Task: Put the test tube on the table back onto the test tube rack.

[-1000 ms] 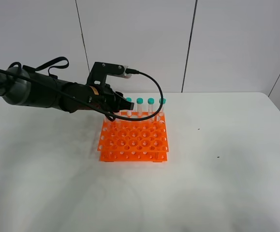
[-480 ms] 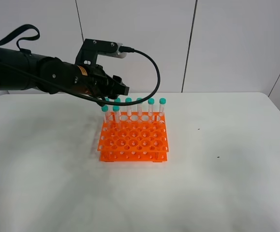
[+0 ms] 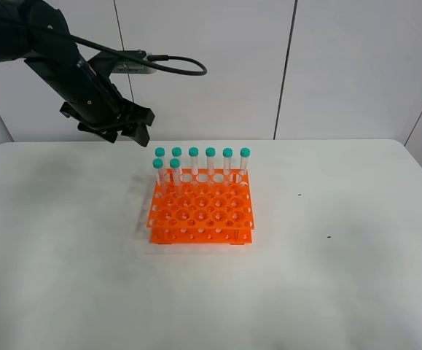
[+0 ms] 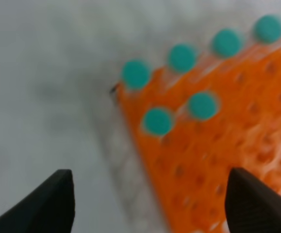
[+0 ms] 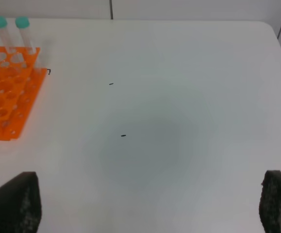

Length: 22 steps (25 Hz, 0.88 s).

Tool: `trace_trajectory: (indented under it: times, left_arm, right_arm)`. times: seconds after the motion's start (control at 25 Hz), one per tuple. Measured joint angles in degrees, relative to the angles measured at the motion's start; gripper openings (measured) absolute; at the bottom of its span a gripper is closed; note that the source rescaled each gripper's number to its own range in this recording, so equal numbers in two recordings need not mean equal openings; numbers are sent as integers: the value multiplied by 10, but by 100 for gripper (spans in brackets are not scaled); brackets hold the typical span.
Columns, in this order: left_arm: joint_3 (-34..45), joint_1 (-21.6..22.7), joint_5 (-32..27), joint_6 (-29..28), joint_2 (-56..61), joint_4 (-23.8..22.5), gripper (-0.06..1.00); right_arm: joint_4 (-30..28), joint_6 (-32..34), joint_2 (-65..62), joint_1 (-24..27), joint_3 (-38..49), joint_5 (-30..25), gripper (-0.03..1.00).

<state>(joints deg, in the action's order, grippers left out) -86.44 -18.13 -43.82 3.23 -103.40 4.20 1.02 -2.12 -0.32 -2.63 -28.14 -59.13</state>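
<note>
both jaws of our left gripper (image 3: 123, 130) stand apart, holding nothing, raised beyond the test tube rack (image 3: 202, 208); right gripper (image 5: 145, 204) likewise spread. the test tube (image 3: 175, 170) stands upright in the rack's second row.

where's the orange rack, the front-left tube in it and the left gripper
test tube rack (image 3: 203, 211), exterior high view, on its holed top grid
front-left test tube (image 3: 157, 165), exterior high view, on its teal cap
left gripper (image 3: 116, 125), exterior high view, between its open fingertips
</note>
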Motion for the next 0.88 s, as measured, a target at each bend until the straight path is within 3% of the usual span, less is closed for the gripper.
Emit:
trace_trajectory:
  times: [0.16, 0.32, 0.48, 0.64, 0.88]
  left_arm:
    - [-46, 50, -98, -9, -41, -24, 99]
    - [-50, 100, -143, -37, -46, -78, 99]
    - [-52, 145, -176, -45, -46, -93, 99]
    - [-52, 157, -231, -52, -46, -94, 99]
    - [-41, 157, -234, -52, -21, -81, 99]
  right_arm:
    - [0, 0, 0, 0, 0, 0, 100]
    - [0, 0, 0, 0, 0, 0, 100]
    - [0, 0, 0, 0, 0, 0, 100]
    - [0, 0, 0, 0, 0, 0, 100]
    - [0, 0, 0, 0, 0, 0, 100]
